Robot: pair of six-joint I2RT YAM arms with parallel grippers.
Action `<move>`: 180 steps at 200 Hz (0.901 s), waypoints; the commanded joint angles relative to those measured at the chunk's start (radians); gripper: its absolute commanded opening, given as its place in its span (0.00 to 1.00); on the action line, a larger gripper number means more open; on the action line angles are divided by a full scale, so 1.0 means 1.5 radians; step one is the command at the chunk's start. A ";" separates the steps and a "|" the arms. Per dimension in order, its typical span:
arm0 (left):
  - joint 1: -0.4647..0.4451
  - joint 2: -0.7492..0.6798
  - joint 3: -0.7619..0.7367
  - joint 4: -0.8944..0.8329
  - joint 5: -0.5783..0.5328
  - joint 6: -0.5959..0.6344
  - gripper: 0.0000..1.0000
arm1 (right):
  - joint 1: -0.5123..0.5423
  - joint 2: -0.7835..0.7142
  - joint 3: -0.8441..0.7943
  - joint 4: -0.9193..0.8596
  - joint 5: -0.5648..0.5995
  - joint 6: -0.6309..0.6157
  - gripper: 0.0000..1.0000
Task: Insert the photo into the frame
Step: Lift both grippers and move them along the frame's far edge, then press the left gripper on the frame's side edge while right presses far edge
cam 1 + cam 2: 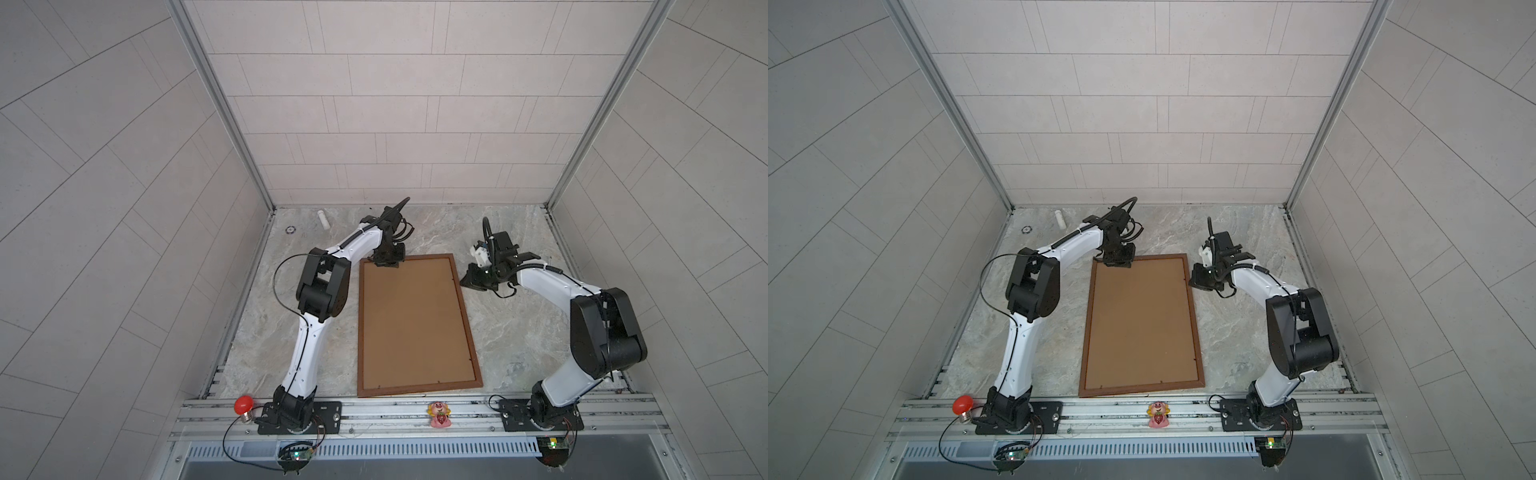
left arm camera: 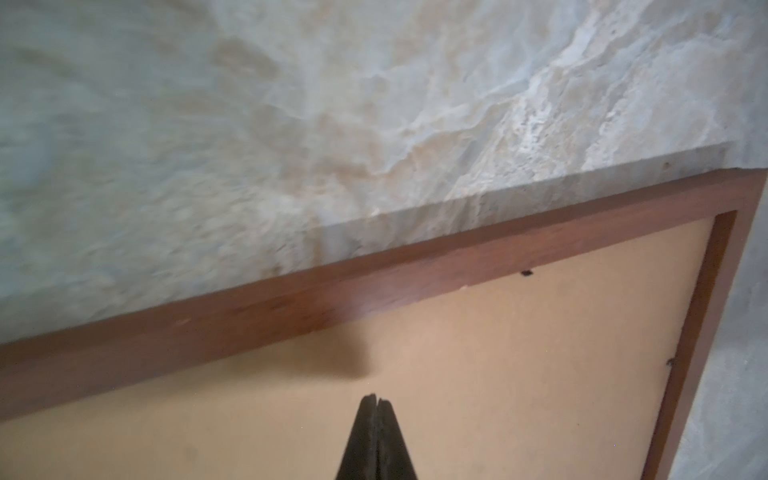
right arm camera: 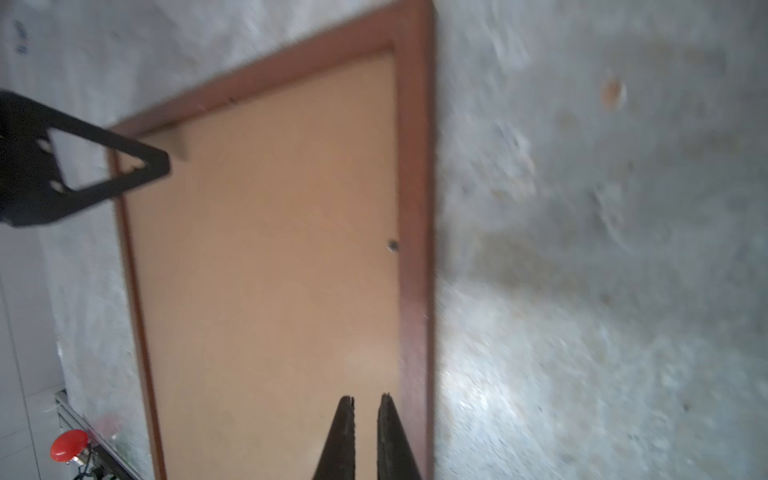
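Lying flat at ctr of both top views, frame: thin dark-brown wood w/ tan backing board inside. Left gripper pinched closed, empty; right gripper barely parted, empty.

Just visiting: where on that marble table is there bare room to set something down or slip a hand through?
Widest bare patch: the table between the frame and the right arm. Also the far strip between frame and back wall. Crowded: the frame's far corners, where the left gripper and right gripper hover; a white tube lies far left.
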 commanded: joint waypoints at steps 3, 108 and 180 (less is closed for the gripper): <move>0.010 -0.096 -0.063 -0.018 -0.008 -0.021 0.00 | 0.033 0.056 0.100 0.002 0.013 0.002 0.09; 0.014 -0.329 -0.408 0.061 0.019 -0.049 0.00 | 0.133 0.391 0.513 -0.127 0.066 -0.009 0.00; 0.014 -0.352 -0.479 0.090 0.056 -0.050 0.00 | 0.134 0.451 0.581 -0.187 0.105 -0.031 0.00</move>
